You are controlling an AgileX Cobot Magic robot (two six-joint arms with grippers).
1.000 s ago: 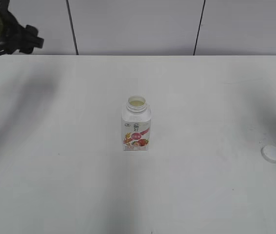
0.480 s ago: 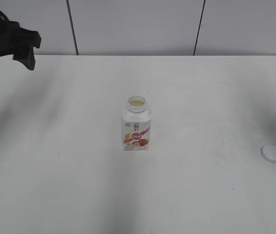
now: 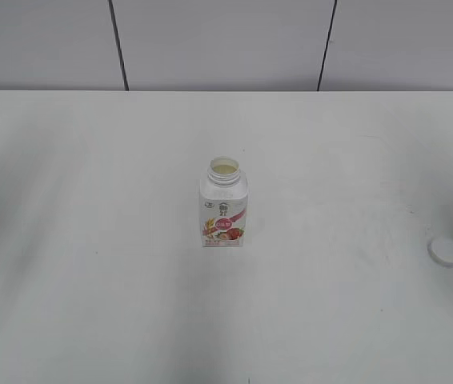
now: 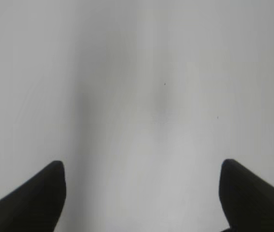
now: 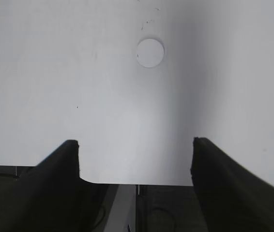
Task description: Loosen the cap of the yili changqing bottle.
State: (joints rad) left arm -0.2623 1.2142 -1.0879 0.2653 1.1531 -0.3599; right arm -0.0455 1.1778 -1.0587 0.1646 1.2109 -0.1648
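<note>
The yili changqing bottle (image 3: 225,206) stands upright at the middle of the white table in the exterior view, its neck open with no cap on it. The white cap (image 3: 446,252) lies flat on the table at the far right; it also shows in the right wrist view (image 5: 150,52), ahead of my right gripper (image 5: 136,145), which is open and empty above the table's edge. My left gripper (image 4: 141,166) is open and empty over bare table. Neither gripper shows in the exterior view.
The table's (image 3: 90,304) near edge shows in the right wrist view (image 5: 142,183), with dark floor below it. A grey panelled wall (image 3: 226,44) stands behind the table.
The left arm, seen at the exterior view's upper left earlier, has moved out of that view. The bottle and cap have not moved.
</note>
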